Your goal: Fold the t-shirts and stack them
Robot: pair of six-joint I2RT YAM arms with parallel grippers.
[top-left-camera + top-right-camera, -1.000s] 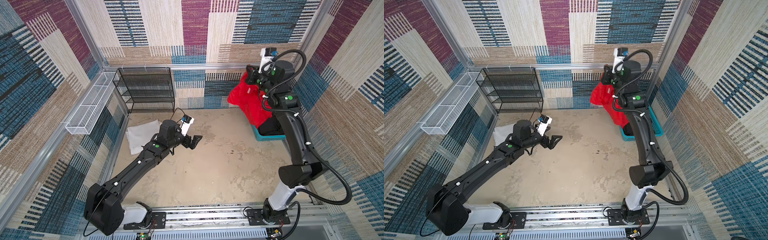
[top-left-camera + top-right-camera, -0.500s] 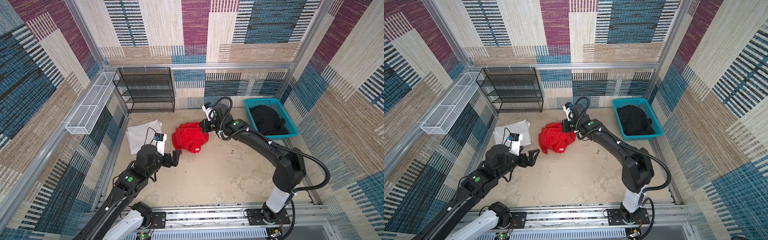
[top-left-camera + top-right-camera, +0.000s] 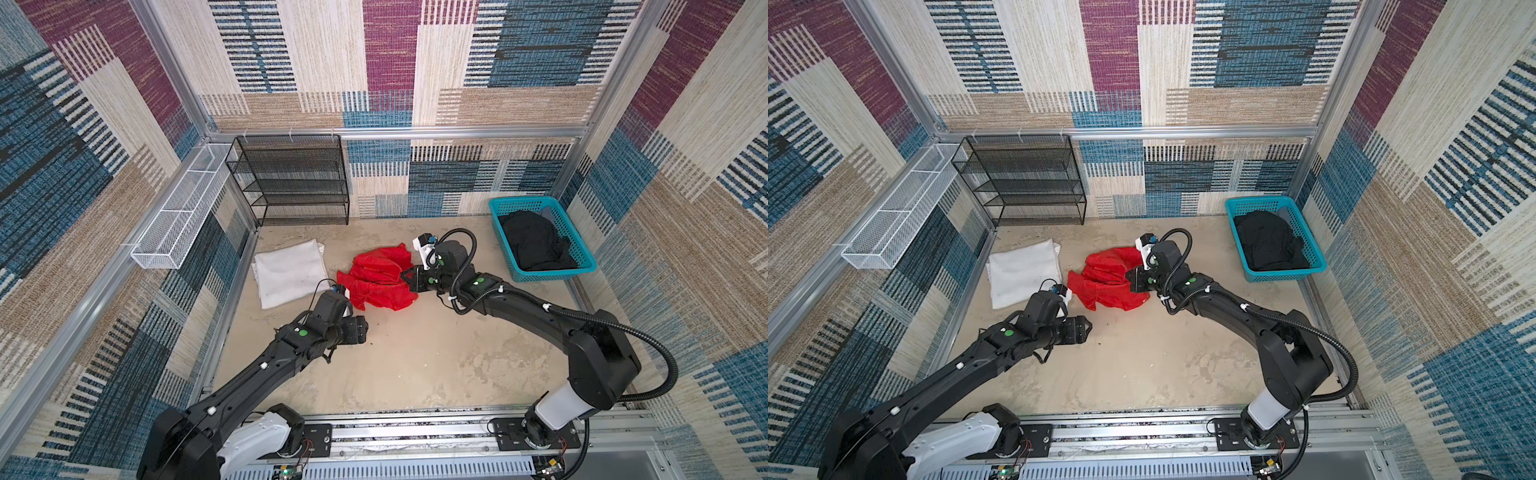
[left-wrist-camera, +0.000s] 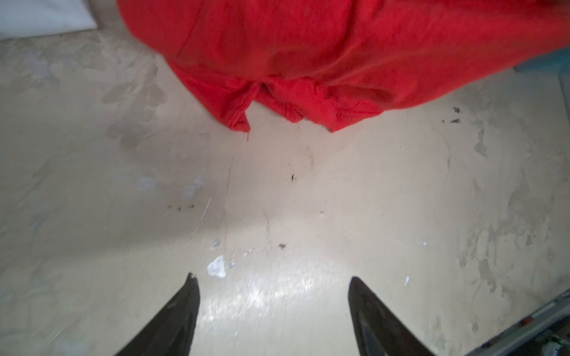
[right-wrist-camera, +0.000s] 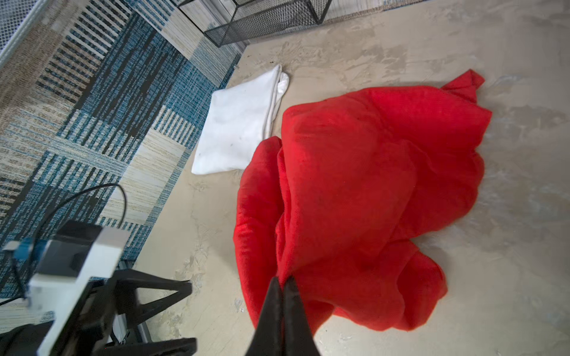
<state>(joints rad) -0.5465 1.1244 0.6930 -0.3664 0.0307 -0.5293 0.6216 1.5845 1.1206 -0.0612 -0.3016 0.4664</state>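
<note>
- Centrally, the red t-shirt (image 3: pixel 380 278) lies crumpled in a heap on the bench (image 3: pixel 415 365), between the two arms.
- The right gripper (image 5: pixel 283 280) has its jaws together, clamped on a fold at the edge of the heap.
- The left gripper (image 4: pixel 273 280) hangs over bare bench near the opposite side of the heap. Its jaws are apart, with nothing between them and clear of the cloth.
- The white t-shirt (image 3: pixel 289 272) lies folded flat just beside the red one, toward the left wall.
- The black t-shirt (image 3: pixel 534 243) sits bunched inside the teal basket (image 3: pixel 552 274) in the far right corner.
- A black wire rack (image 3: pixel 291 178) stands against the back wall.
</note>
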